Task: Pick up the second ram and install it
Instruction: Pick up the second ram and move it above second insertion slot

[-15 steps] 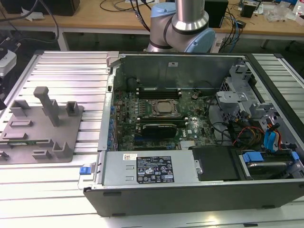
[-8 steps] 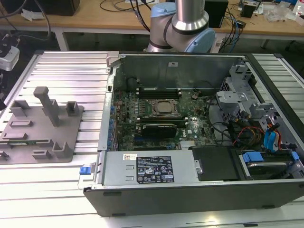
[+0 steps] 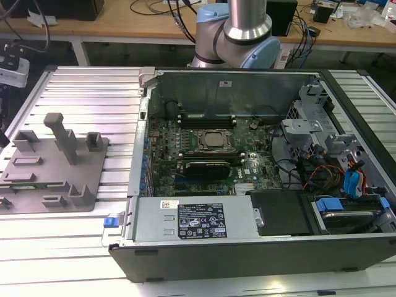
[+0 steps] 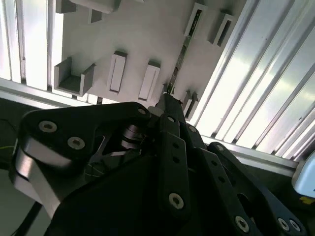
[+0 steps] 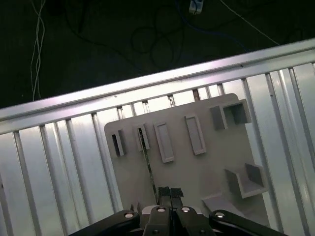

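Your gripper [image 5: 171, 191] has its fingers drawn together, and I see nothing between them. In both wrist views it hangs above the grey tray [image 3: 93, 167], with its tips [image 4: 167, 98] over the tray's margin, close to one end of the second ram [image 5: 149, 167].

The second ram [image 3: 37, 184] is not yet lifted. It sits on the grey tray, near the tray's edge closest to the exterior camera and away from the tray's post [image 3: 62, 133]. It looks to stand on its long edge, because from above it reads as a thin line [image 4: 184, 49] running between small grey brackets at either end. The open computer case [image 3: 235, 86] stands just beside the tray.

Judge the stick as very light and stiff, but thin and brittle. It will not sag, yet it could crack or shed a chip if you squeeze hard or twist it. Its flat faces are likely smooth, so a grip near one end would probably let it pivot or slip. You would do best to take it across the two flat faces near mid-length, in the free stretch between the brackets, catching the upper edge. Keep the pads off the lower edge, where I expect the contacts to be, and use modest force. The fingers would first have to part, since the stick cannot pass between them as they stand.
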You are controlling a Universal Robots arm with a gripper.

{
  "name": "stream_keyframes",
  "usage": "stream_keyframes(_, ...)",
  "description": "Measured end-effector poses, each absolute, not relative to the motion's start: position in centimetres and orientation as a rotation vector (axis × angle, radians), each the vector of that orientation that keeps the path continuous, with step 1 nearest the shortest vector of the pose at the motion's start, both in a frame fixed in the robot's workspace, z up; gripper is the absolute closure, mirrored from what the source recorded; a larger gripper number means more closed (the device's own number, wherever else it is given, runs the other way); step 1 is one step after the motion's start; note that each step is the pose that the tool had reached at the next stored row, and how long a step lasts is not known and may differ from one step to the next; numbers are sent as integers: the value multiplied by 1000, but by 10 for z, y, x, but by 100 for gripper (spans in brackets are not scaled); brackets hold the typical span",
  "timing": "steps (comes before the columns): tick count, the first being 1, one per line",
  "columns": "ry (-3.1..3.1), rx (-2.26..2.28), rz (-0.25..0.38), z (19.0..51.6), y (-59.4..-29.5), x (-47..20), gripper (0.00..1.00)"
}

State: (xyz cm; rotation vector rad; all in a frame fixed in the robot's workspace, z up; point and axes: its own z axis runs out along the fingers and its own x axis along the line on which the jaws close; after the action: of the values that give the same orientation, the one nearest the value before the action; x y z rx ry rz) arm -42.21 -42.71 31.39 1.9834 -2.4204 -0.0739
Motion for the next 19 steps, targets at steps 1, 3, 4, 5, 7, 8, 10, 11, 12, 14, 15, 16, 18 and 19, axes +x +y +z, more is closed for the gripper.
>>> stream_keyframes(1,-2408,1997,-74,314,-427,-422,92)
stream_keyframes(3,-2408,1998,-74,314,-427,-422,92)
stream_keyframes(4,-2409,1998,-74,311,-427,-422,92)
stream_keyframes(5,-2409,1998,-74,309,-427,-422,92)
stream_keyframes(7,-2408,1998,-74,306,-427,-422,92)
stream_keyframes(8,-2408,1998,-74,305,-427,-422,92)
stream_keyframes(10,-2407,1999,-74,302,-427,-422,92)
stream_keyframes(11,-2407,1999,-74,299,-427,-423,92)
stream_keyframes(12,-2407,2000,-74,296,-427,-423,92)
stream_keyframes(14,-2406,2001,-74,291,-427,-423,92)
stream_keyframes(15,-2405,2001,-74,290,-427,-423,92)
stream_keyframes(16,-2404,2002,-74,288,-427,-423,92)
stream_keyframes(18,-2402,2005,-74,283,-427,-423,92)
stream_keyframes(19,-2401,2006,-74,281,-427,-423,92)
